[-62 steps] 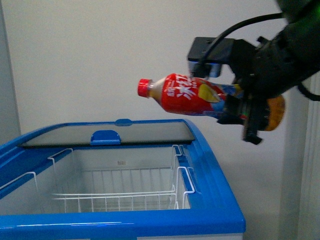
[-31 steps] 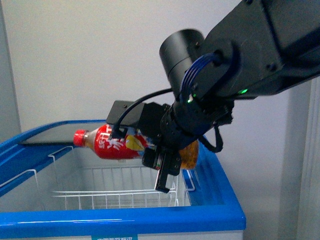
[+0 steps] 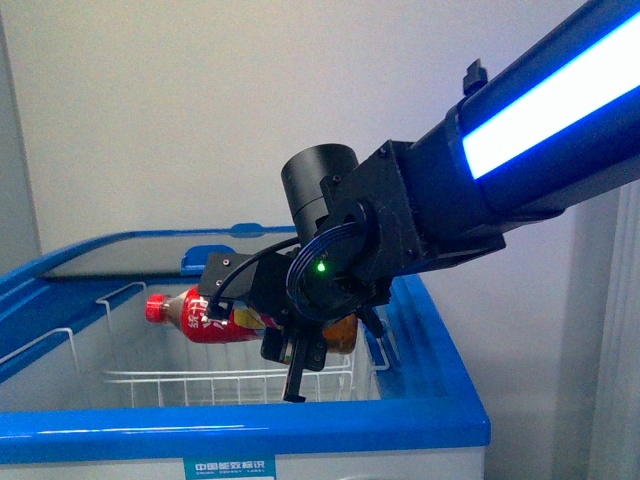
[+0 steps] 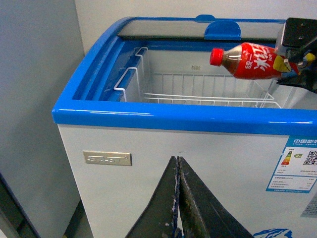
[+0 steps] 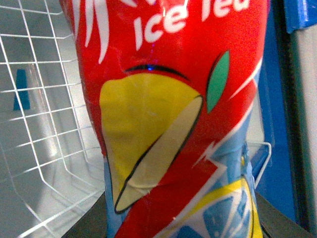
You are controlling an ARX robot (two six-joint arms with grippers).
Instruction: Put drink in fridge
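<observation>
One ice tea bottle (image 3: pixel 200 316), label reading "Ice Tea", lies sideways in the right gripper's (image 3: pixel 300 345) clamp above the chest freezer's (image 3: pixel 240 425) wire basket (image 4: pixel 208 96); left gripper (image 4: pixel 177 208) pinched closed.

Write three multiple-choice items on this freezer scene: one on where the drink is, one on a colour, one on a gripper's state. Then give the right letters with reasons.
1. Where is the drink?
A. Held on its side over the open fridge
B. Standing on the floor
C. Lying on the glass lid

2. What colour is the drink's cap?
A. Green
B. Red
C. White

3. What state is the left gripper in?
A. Shut on the drink
B. Wide open
C. Shut, holding nothing

Answers: 1 A, the right gripper carries it sideways above the wire basket. 2 B, the cap shows red. 3 C, its fingers meet with nothing between them.
</observation>
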